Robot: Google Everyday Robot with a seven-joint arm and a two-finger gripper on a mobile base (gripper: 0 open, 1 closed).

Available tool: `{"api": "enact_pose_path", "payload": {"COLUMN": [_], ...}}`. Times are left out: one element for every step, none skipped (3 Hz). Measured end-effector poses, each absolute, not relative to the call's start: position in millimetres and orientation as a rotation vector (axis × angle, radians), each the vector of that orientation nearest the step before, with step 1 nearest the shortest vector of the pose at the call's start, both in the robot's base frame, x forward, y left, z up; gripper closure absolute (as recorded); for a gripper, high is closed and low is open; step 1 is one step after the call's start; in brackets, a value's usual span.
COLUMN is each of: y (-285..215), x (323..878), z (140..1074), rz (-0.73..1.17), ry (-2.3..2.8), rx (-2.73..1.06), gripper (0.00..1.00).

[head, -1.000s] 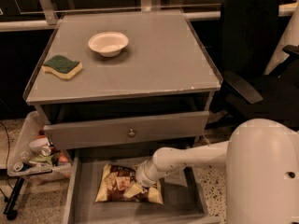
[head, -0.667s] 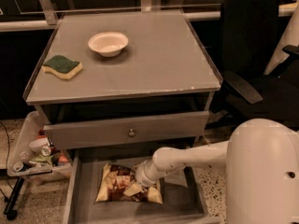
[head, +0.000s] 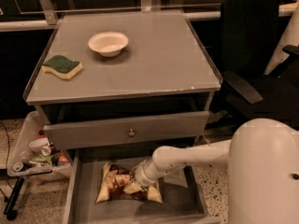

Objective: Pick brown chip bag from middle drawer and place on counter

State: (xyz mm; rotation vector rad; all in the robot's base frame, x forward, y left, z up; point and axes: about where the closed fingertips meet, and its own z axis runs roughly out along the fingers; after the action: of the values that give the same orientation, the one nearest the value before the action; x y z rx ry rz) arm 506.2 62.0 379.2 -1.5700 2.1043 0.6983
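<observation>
The counter (head: 154,64) is filling the upper middle of the view, and everything else is placed from it here. Toward the counter's back left, 1 pale bowl (head: 108,43) is sitting upright, and near the counter's left edge a green-and-yellow sponge (head: 62,66) is lying flat, well apart from the bowl. Just below the counter's front edge, a closed drawer front (head: 131,132) with 1 small round knob is facing the camera. Below that, and pulled out forward of the counter, the middle drawer (head: 74,195) is standing open.

The brown chip bag (head: 114,192) is lying flat on the drawer floor, below the counter's front edge and near its middle. The white arm (head: 187,157) is reaching in from below the counter's right corner, and the gripper (head: 135,183) is resting down on the bag's right half, touching it. The jaws are closed on the bag.

Right of the counter, a black office chair (head: 252,55) is standing. Below the counter's left corner, a clear bin (head: 25,143) is holding small clutter.
</observation>
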Motion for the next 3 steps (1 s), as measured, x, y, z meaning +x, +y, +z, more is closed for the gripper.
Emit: {"api": "enact_pose_path", "payload": {"y": [50.1,16.1,-31.3], "x": [503.4,496.8,483.1], "z": [423.8,480.5,532.4], "rz": [0.7,0.681,0.598], "ry": [2.069,2.065,2.119], "rx": [-1.549,-1.505,-1.462], "gripper": [1.0,1.0,1.0]}}
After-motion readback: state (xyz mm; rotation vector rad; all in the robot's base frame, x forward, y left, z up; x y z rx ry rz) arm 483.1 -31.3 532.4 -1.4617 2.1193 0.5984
